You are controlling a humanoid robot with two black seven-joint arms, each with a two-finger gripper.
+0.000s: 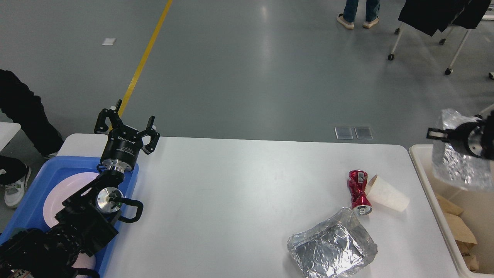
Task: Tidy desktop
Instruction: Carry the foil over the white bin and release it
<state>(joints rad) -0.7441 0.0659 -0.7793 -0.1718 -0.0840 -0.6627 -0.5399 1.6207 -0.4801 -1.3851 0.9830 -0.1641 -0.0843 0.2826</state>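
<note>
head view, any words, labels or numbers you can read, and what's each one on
White lettering on the black left gripper body: upside down and too blurred to read.
White label on the crushed red metal can: too small to read.
Nothing else carries readable text.

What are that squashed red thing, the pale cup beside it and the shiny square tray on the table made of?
The red can looks like thin painted metal, probably aluminium: glossy, pinched at the waist, with a silver end. The cup, lying on its side, looks like matte off-white paper. The square tray looks like aluminium foil: bright, mirror-like and heavily crinkled. All three rest on the desktop, smooth plain white, perhaps laminate.
</note>
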